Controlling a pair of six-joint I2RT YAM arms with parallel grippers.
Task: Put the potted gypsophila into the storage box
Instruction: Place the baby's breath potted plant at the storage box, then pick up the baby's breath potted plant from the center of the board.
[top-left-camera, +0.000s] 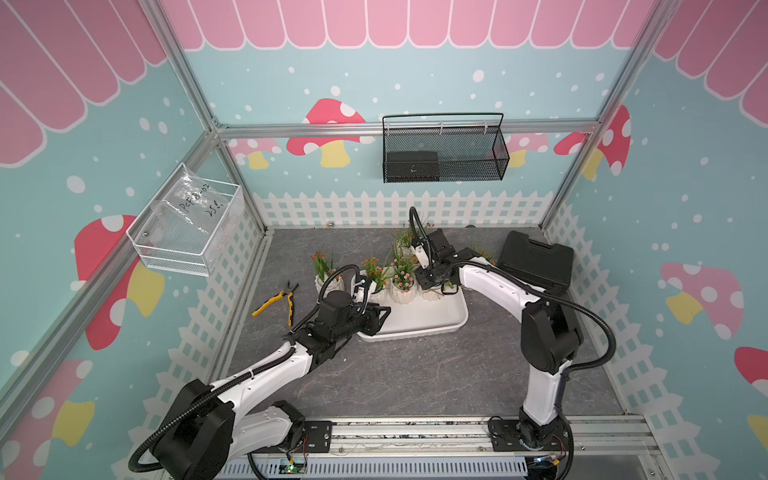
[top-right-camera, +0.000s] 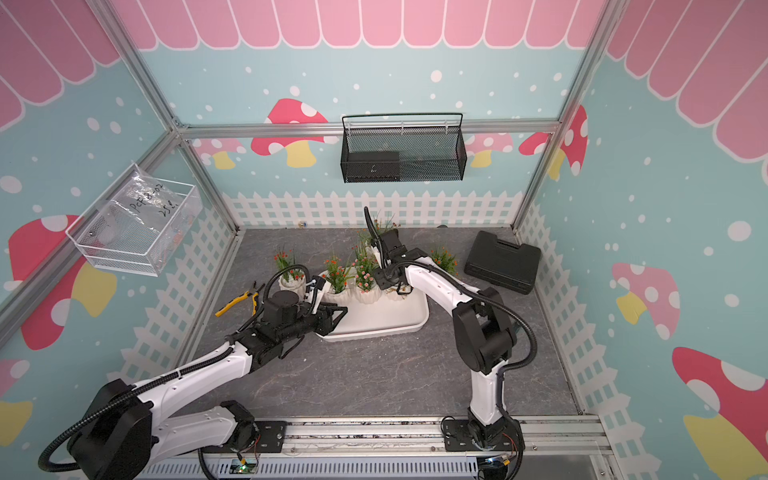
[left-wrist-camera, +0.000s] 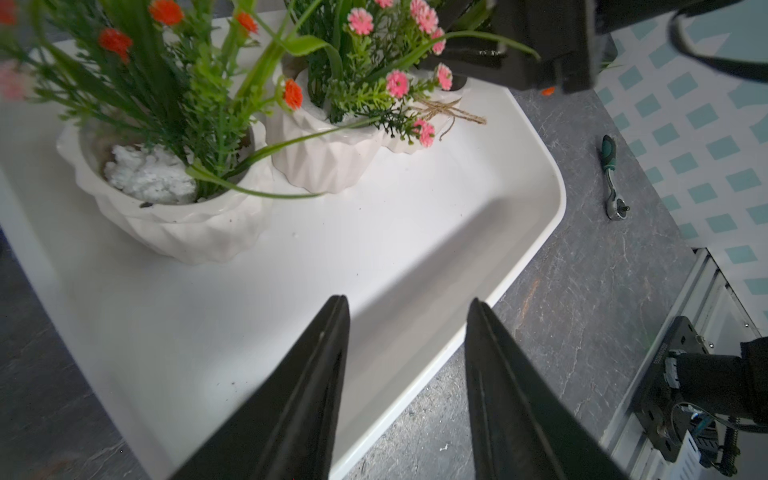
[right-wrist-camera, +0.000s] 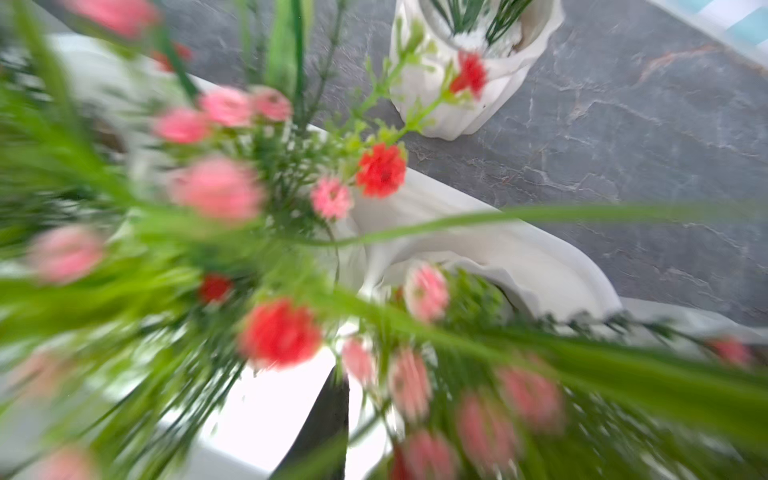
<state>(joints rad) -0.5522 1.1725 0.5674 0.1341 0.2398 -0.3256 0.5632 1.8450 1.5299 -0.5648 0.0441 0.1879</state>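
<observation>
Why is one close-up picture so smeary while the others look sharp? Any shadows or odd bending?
Right wrist view: the potted gypsophila near the lens is smeared, the tabletop behind sharper. Left wrist view: crisp, with a soft shadow band across the storage box beyond the left end effector. Both top views: evenly lit, frame posts splaying outward.

The potted gypsophila (top-left-camera: 404, 279) crowd the far side of the storage box (top-left-camera: 419, 333); its near half lies open.

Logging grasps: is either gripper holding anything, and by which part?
Left gripper holds nothing, jaws apart above the storage box. Right gripper: hidden among potted gypsophila, cannot tell.
</observation>
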